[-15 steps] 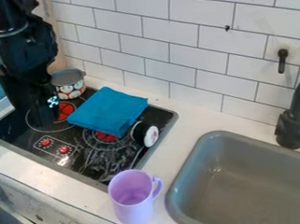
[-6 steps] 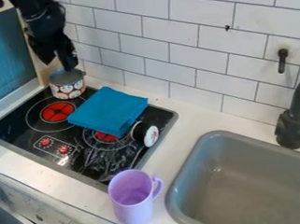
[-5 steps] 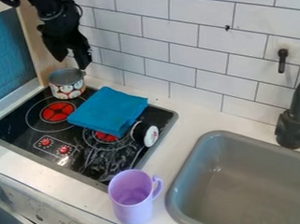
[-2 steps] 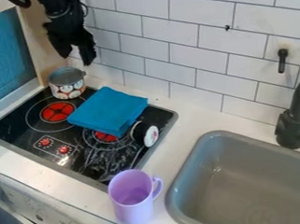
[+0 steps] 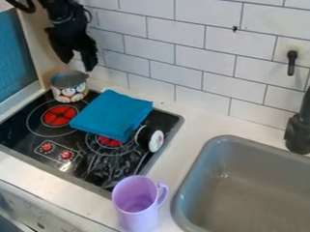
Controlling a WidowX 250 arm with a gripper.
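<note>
With its fingers spread apart and nothing between them, the gripper point(image 5: 77, 66) is probably best moved slowly and kept clear of the rim, lest it tip the patterned pot point(image 5: 70, 91), which stands upright just below it on the stove point(image 5: 19, 127), beside the blue cloth point(image 5: 111, 115).

You are viewing a kitchen, apparently a toy one: a black stovetop point(image 5: 115, 170) with red burners, a gray sink point(image 5: 251, 191) with a dark faucet point(image 5: 306, 123), and white wall tiles point(image 5: 203, 43).
</note>
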